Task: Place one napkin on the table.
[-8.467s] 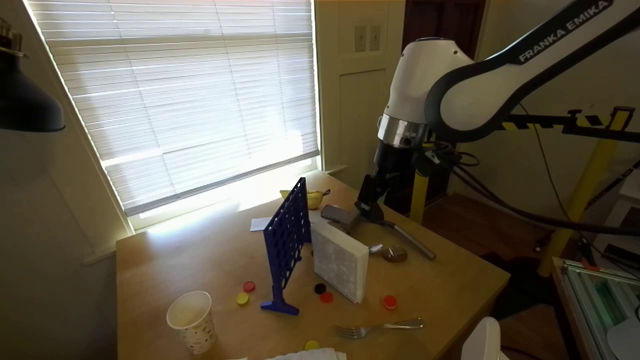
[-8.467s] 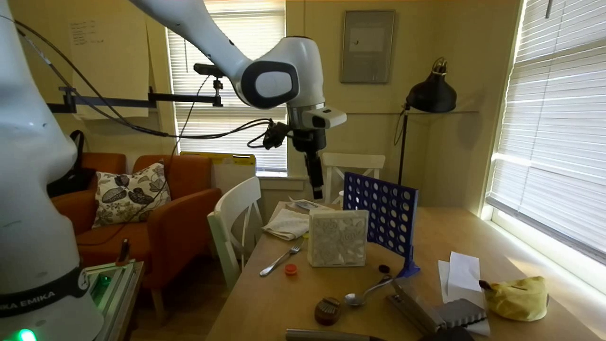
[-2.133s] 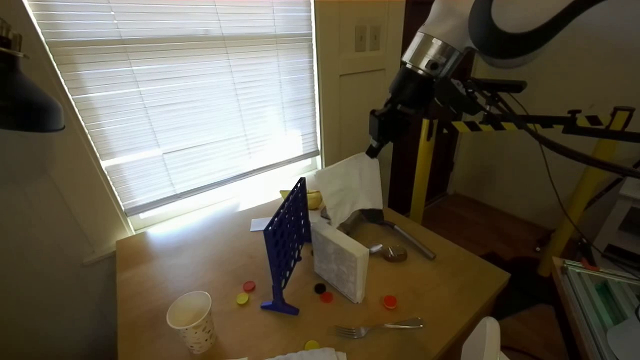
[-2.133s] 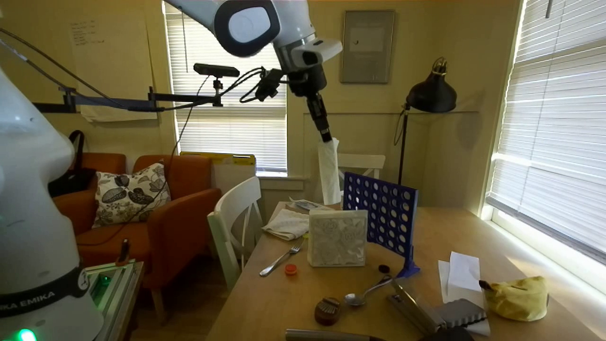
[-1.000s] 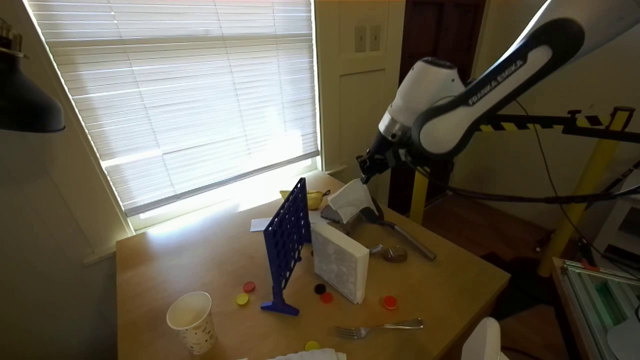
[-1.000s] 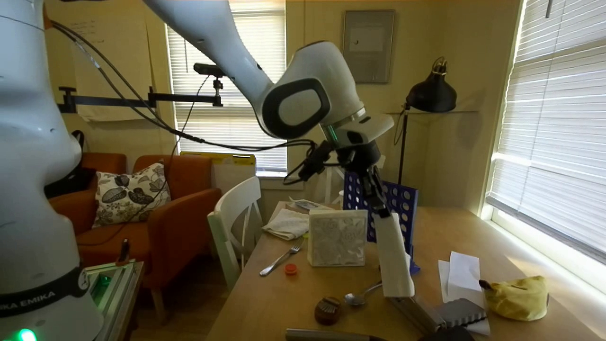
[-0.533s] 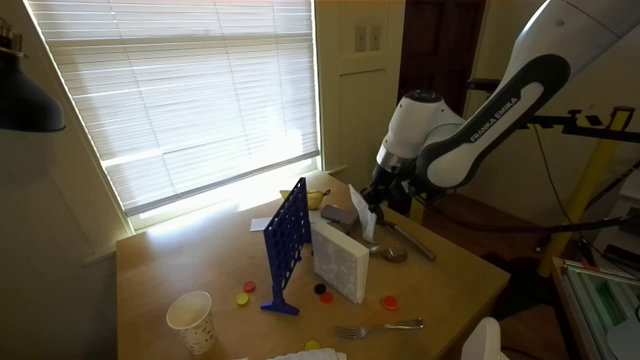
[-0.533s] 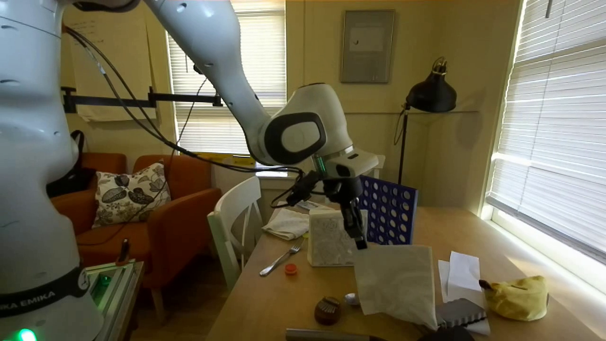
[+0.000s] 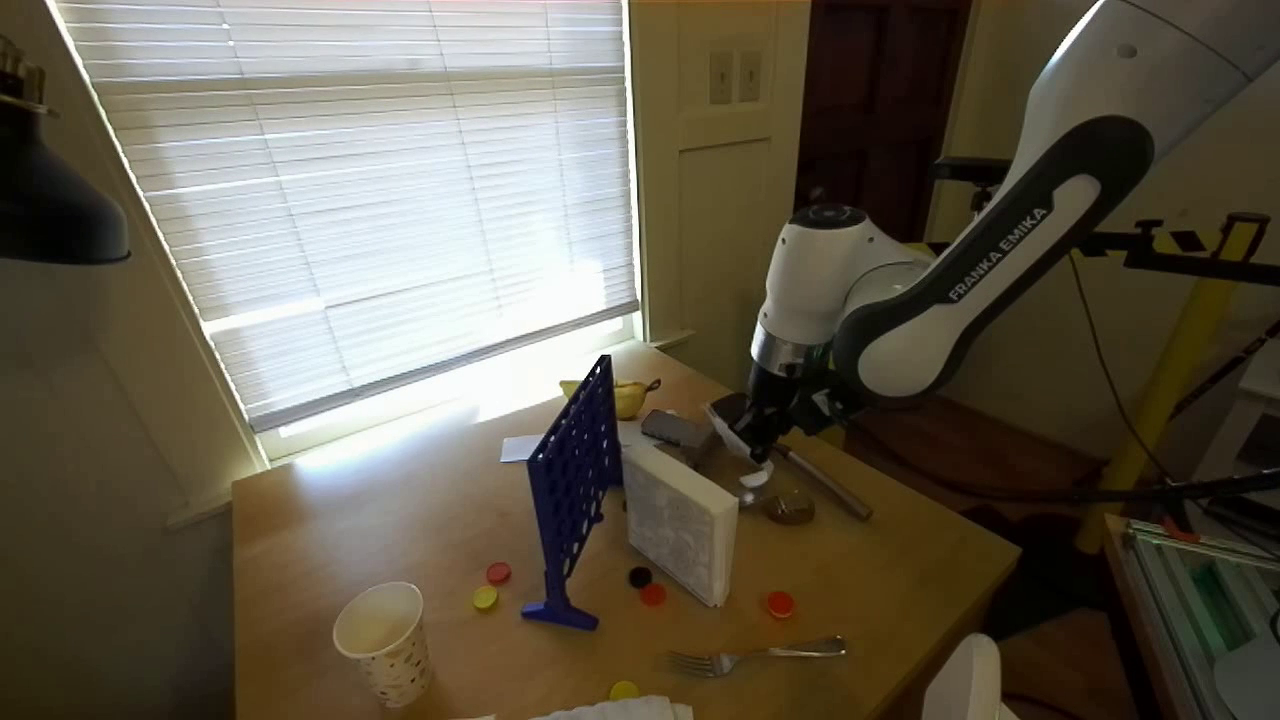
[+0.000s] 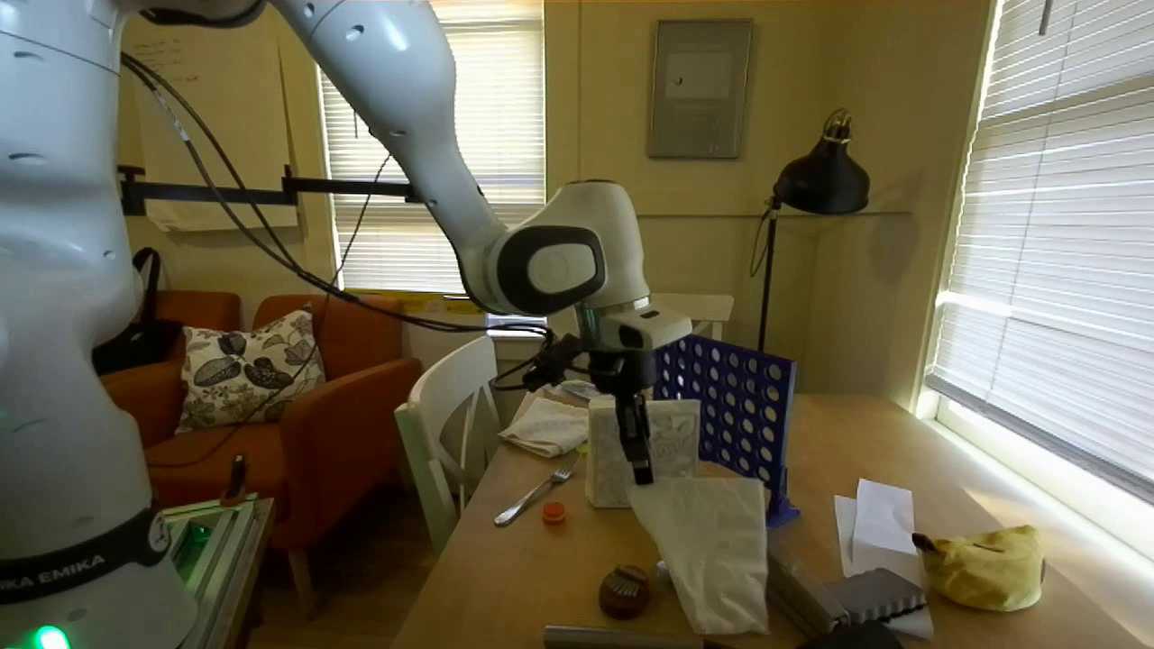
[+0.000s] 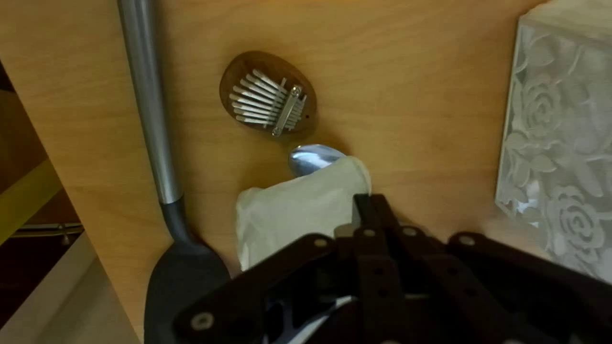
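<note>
The napkin (image 10: 708, 541), a thin white sheet, slants down from my gripper (image 10: 642, 478) over the near part of the light-brown table (image 10: 505, 595). In the wrist view the fingertips pinch the napkin (image 11: 296, 210) by one edge; my gripper (image 11: 368, 198) is shut on it, low above the tabletop. Its free end reaches over a spoon (image 11: 308, 158), leaving just the bowl showing. Whether that end rests on the wood I cannot tell. In an exterior view the arm and gripper hide much of the napkin (image 9: 728, 430).
A white box (image 10: 676, 433) and blue game frame (image 10: 730, 406) stand upright behind the gripper. Near the napkin lie a thumb piano (image 11: 267, 93), a black-headed spatula (image 11: 186, 282) and a grey block (image 10: 874, 595). A paper cup (image 9: 385, 640) and fork (image 9: 760, 655) are farther off.
The gripper, empty-looking at first and later raised high with the hanging napkin, has swung over the near table area and come down. The napkin has turned and now slopes low above the tabletop.
</note>
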Robot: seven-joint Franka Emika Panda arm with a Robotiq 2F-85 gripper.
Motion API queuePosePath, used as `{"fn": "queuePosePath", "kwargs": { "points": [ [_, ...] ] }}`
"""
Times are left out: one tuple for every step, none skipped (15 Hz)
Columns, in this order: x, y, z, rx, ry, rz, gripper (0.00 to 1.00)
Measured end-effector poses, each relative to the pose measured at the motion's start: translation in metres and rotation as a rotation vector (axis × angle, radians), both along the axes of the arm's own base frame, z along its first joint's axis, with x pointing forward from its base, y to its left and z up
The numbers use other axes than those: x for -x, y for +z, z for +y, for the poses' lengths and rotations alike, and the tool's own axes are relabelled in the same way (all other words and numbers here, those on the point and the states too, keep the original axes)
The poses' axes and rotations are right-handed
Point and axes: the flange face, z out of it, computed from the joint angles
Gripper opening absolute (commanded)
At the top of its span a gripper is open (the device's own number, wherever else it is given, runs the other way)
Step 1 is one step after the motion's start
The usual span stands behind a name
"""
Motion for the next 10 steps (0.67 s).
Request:
{"fn": "queuePosePath", "kwargs": {
  "points": [
    [0.0005, -0.0008, 0.0008, -0.002, 0.000, 0.008, 0.00],
    [0.0010, -0.0017, 0.0009, -0.004, 0.000, 0.018, 0.00],
    [0.0013, -0.0028, 0.0005, -0.004, 0.001, 0.031, 0.00],
    [0.0012, -0.0041, 0.0001, -0.004, 0.002, 0.042, 0.00],
    [0.0012, -0.0057, -0.0002, -0.004, 0.005, 0.050, 0.26],
    [0.0013, -0.0077, -0.0004, -0.003, 0.008, 0.058, 0.28],
    [0.0015, -0.0096, -0.0006, -0.003, 0.009, 0.067, 0.33],
    [0.0015, -0.0106, -0.0007, -0.003, 0.011, 0.074, 0.41],
    [0.0010, -0.0104, 0.0000, -0.008, 0.014, 0.080, 0.47],
    [0.0001, -0.0074, 0.0025, -0.024, 0.020, 0.084, 0.54]
  ]
}}
